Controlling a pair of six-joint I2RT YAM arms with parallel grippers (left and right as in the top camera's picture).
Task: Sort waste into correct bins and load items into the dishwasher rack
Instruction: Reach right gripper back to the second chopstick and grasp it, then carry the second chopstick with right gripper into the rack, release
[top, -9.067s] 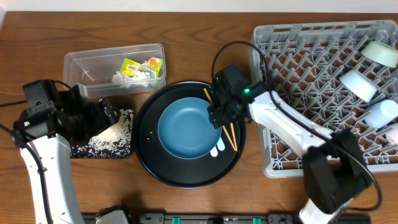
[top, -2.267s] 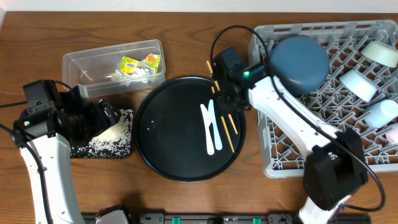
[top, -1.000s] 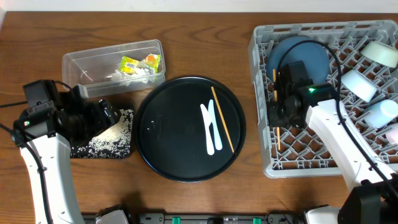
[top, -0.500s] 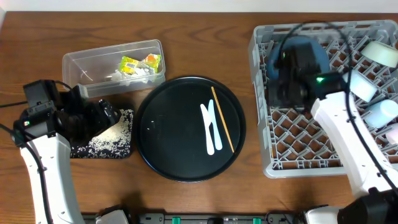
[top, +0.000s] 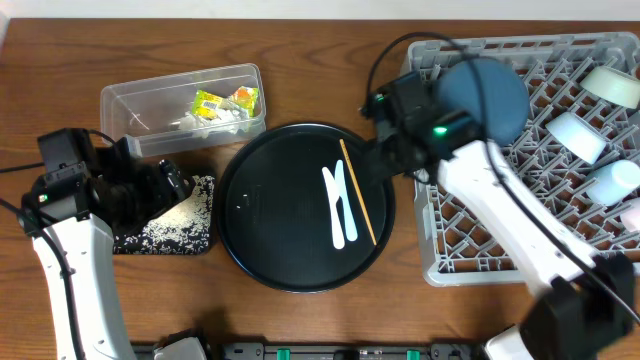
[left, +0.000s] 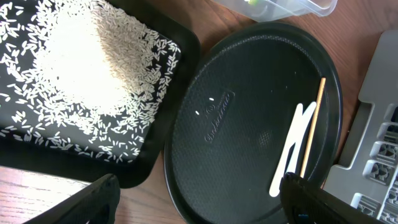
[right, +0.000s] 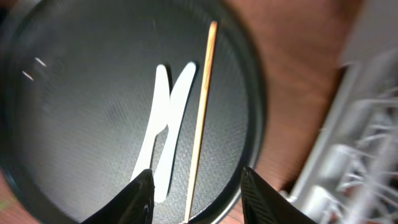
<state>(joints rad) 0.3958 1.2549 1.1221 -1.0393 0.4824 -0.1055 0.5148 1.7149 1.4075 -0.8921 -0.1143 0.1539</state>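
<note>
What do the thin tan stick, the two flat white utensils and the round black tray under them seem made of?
The thin tan stick looks like bare wood or bamboo: matte, pale brown. The two flat white utensils look like plastic, perhaps melamine: opaque, evenly white. The round black tray looks like moulded plastic: fine-textured matte centre, embossed lettering, soft sheen near the rim.

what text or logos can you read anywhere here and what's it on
None can be quoted.
round black tray: embossed script mark near its left side, too faint to read.
snack wrappers in the clear tub: printed, too small to read.
</note>
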